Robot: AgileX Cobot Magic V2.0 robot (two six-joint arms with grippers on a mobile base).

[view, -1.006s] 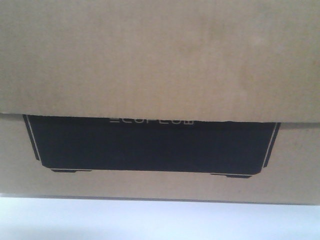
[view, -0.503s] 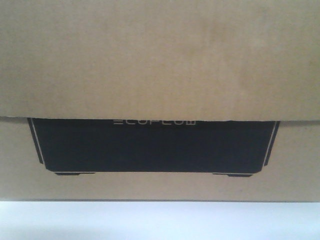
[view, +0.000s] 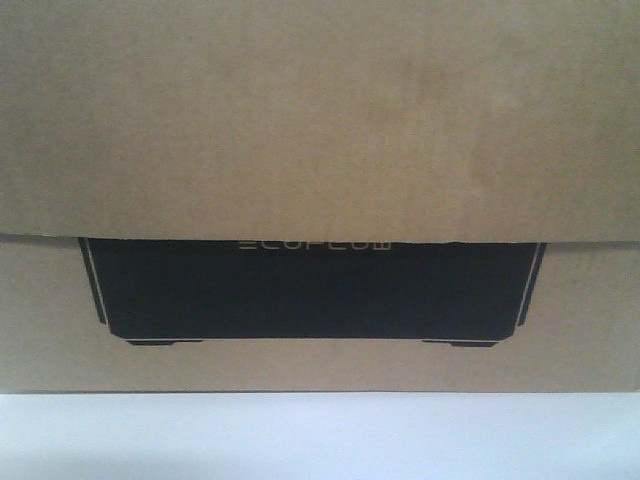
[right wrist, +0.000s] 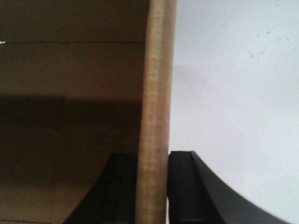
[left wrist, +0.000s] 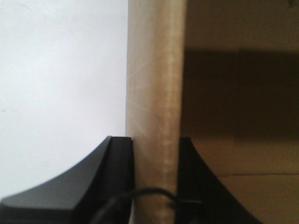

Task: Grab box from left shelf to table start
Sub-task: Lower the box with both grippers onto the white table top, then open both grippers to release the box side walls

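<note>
while the box [view: 320, 130] fills nearly the whole front view, its black printed panel [view: 312, 290] now reads narrower than half a second ago, its left outline drawn in toward the centre, and the carton's bottom edge sits a little higher, so more of the white table [view: 320, 440] shows at 6 o'clock. i judge the carton is being shifted or turned slightly over the table, with the shelf nowhere in sight. the left gripper [left wrist: 154, 154] is closed tight on an upright cardboard flap [left wrist: 154, 93], one black finger on each face. the right gripper [right wrist: 153, 168] pinches the opposite flap [right wrist: 156, 93] likewise. whether the base already touches the table i cannot tell; lowering looks like the remaining step.
</note>
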